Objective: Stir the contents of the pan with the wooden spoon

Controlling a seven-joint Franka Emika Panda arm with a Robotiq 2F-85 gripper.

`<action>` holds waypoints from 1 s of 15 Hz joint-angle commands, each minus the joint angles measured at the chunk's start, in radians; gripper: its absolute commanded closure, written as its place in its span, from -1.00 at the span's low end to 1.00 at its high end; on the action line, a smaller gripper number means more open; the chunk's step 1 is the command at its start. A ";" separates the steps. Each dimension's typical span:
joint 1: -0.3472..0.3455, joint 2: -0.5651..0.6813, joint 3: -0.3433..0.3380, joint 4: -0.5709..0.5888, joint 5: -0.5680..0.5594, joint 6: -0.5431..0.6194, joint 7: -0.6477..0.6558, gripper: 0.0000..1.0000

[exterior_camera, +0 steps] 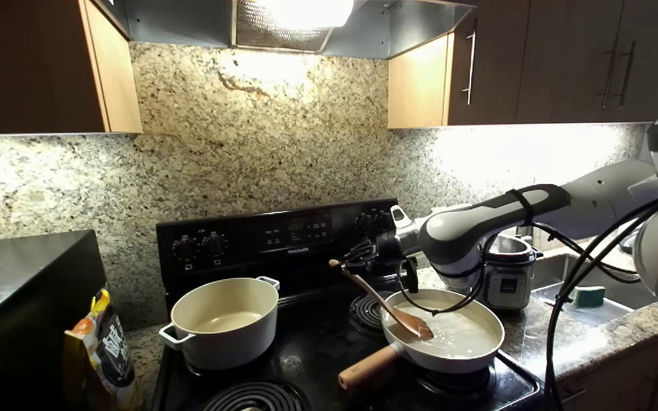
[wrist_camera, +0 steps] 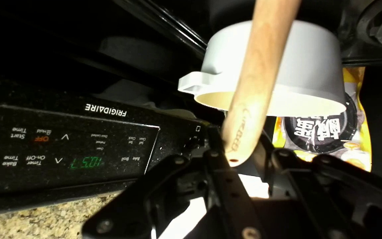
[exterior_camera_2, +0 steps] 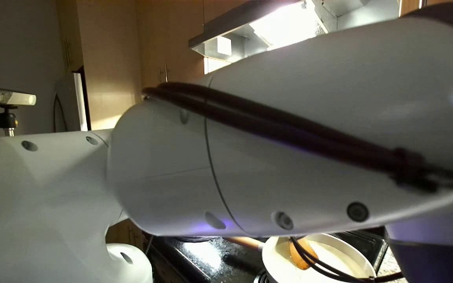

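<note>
Facing the stove [exterior_camera: 317, 342], I'm seeing the pan [exterior_camera: 443, 363] sitting at its front right, its handle [exterior_camera: 370, 366] pointing left. The contents [exterior_camera: 466, 330] are lying in the pan; the wooden spoon [exterior_camera: 403, 318] is slanting up leftward from it, its upper end sitting between the fingers of the gripper [wrist_camera: 241, 144]. The pot [exterior_camera: 235, 337] is standing left of the pan, a bag [exterior_camera: 113, 354] farther left. Behind the pan, a cooker [exterior_camera: 508, 282] is resting on the counter [exterior_camera: 586, 348], the sink [exterior_camera: 637, 294] lying to its right.

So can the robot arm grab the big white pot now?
Probably not yet: its end effector is busy gripping the wooden spoon. Otherwise, the way to the pot looks free.
</note>
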 commanded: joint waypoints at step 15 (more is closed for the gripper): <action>-0.103 -0.022 -0.045 0.015 -0.010 0.051 0.144 0.79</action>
